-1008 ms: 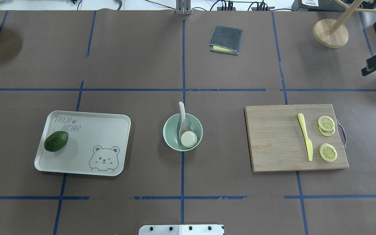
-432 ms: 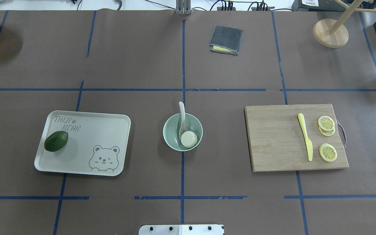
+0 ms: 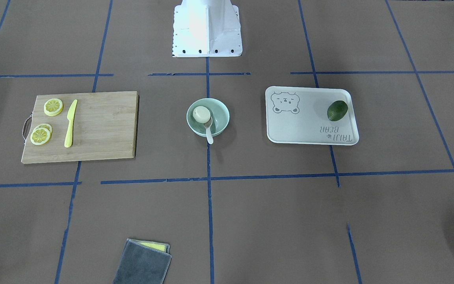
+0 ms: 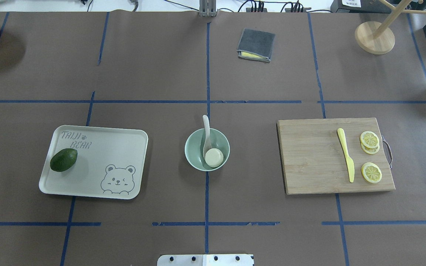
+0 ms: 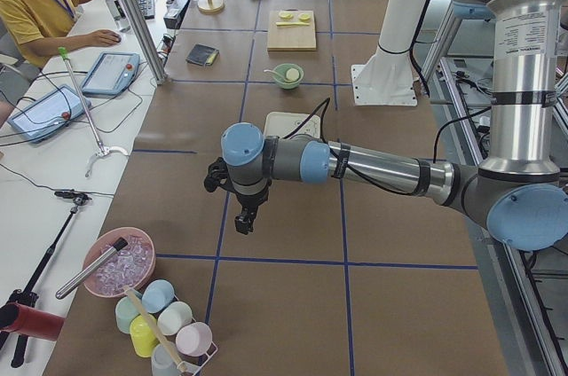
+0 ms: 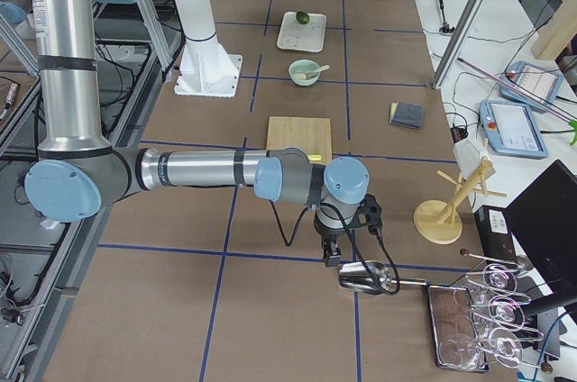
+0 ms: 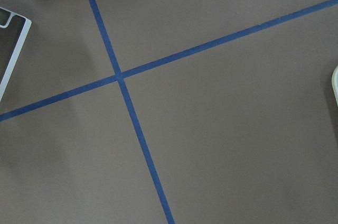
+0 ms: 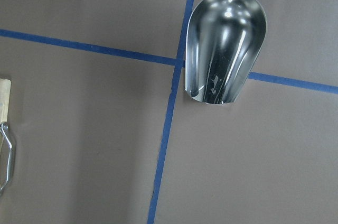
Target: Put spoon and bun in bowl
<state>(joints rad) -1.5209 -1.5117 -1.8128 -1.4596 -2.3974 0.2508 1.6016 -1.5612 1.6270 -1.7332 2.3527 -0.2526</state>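
So the mint-green bowl [image 4: 193,154] is sitting pretty much dead centre on the table, right on the blue tape line, and both things are in it. The bun [image 4: 214,157] is down in the well on the robot's side, and the spoon [image 4: 206,130] has its scoop in there too, with the handle propped over the far rim and poking out. It's about as long as the bowl is wide, so it kind of has to lean like that. The bun is on or right against the scoop, can't tell which. Looks done to me, honestly. Off to one side there's the bear tray [image 4: 105,147] with an avocado [image 4: 63,160], and on the other side the cutting board [image 4: 309,159] with the yellow knife [image 4: 346,155] and lemon slices [image 4: 371,172], none of it touching the bowl. Both arms are well away at opposite ends of the table, I'd guess just to be clear of everything. The left gripper [image 5: 241,225] hangs over bare paper and the right gripper [image 6: 332,259] hangs high up near a metal scoop [image 8: 224,49]. From these side angles I can't tell whether either claw is spread or closed.
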